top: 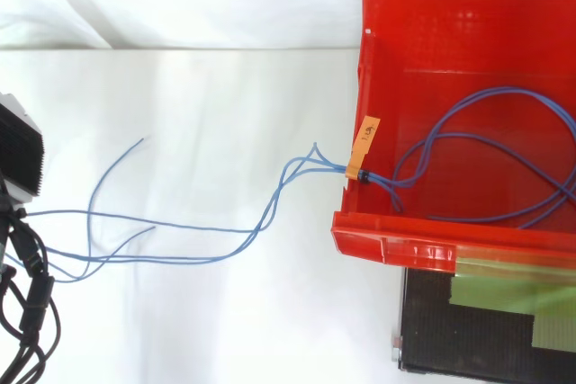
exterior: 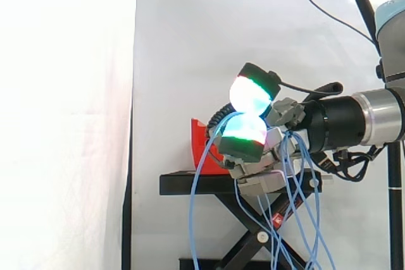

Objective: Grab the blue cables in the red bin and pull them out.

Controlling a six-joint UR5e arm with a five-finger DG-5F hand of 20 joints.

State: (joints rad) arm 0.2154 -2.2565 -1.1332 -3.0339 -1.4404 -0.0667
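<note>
My robot hand (exterior: pixel 253 132) is clenched. Its glowing pads (exterior: pixel 250 96) press together, and I think they pinch the blue cables (top: pixel 373 179) between them. From the side, thin blue strands come out of the pinch and hang down toward 6 o'clock, past the black stand (exterior: pixel 190 184).

The red bin (exterior: pixel 202 143) sits on that stand, at about 8 o'clock from my robot hand and well away from it.

From above, the cables run out of the bin toward 9 o'clock. They cross the bin's wall (top: pixel 387 245) at the spot where an orange tag (top: pixel 364 146) is tied round them. A big loop of cable lies inside the bin, at 3 o'clock from the tag, so I think the job is about half done.

To pull well, I should squeeze tight so the thin strands do not slip. I should pull away from the bin and a bit upward. The tag could catch on the wall, so slow and smooth is best.
</note>
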